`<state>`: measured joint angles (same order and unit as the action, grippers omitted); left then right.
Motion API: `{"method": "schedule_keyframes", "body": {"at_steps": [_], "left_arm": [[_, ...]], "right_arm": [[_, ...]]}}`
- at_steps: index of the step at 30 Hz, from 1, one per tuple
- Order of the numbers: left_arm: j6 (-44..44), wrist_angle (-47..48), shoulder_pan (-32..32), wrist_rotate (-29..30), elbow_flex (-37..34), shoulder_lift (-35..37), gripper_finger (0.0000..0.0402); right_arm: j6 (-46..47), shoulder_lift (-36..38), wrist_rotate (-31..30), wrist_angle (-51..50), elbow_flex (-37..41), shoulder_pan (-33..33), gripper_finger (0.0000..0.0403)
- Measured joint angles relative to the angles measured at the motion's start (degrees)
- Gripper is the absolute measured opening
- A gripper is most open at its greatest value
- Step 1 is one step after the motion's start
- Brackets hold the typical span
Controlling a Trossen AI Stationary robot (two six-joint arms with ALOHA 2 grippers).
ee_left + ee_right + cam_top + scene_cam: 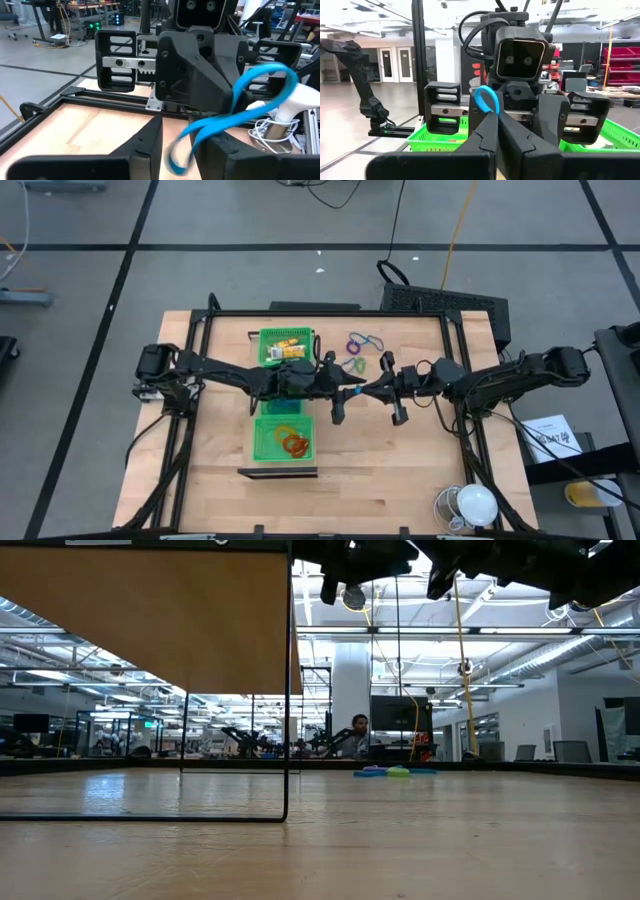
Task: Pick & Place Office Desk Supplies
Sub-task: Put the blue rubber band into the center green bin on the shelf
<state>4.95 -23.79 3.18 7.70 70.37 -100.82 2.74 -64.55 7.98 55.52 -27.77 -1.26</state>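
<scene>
Right wrist view showed the right gripper (496,131) pinched tight on a blue loop (486,100), mid-air above the table (400,470). Facing it, the left gripper (517,100) stood narrowly parted around the same loop, green tray (283,438) beyond.

Green tray (284,395): lying lengthwise mid-table, left arm (215,370) crossing over its middle, blocking approach from above there. Right of tray: both grippers meeting tip to tip (358,390), a blue loop (486,100) between them, filling that space. Beyond them, loose loops (362,343) lying on the wood. Table (220,450) left of tray: open board.
</scene>
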Motion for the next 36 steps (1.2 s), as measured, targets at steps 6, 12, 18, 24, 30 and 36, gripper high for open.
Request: {"method": "schedule_keyframes", "body": {"at_steps": [6,12,18,24,30,36], "left_arm": [[-0.3,0.0,0.0,-0.1,0.0,0.0,0.0076],[-1.7,0.0,0.0,-3.5,0.0,0.0,0.0019],[-1.7,-0.3,0.0,-7.2,0.0,0.0,0.0014],[-1.6,1.3,0.0,-10.1,0.0,2.0,0.0008],[-5.2,9.3,0.3,-10.5,0.0,8.3,0.0005],[-6.6,19.8,2.3,-9.0,-0.4,15.5,0.0006]], "right_arm": [[0.8,0.0,-0.2,0.0,0.0,0.0,0.0000],[1.0,0.0,-0.4,-0.6,0.0,0.0,0.0007],[0.5,0.0,-3.6,-1.5,0.0,0.1,0.0027],[0.6,1.4,-3.4,-1.9,0.0,0.0,0.0109],[0.9,5.9,-3.4,-5.1,0.0,0.0,0.0191],[0.9,11.9,-3.4,-13.0,0.0,0.1,0.0225]]}}
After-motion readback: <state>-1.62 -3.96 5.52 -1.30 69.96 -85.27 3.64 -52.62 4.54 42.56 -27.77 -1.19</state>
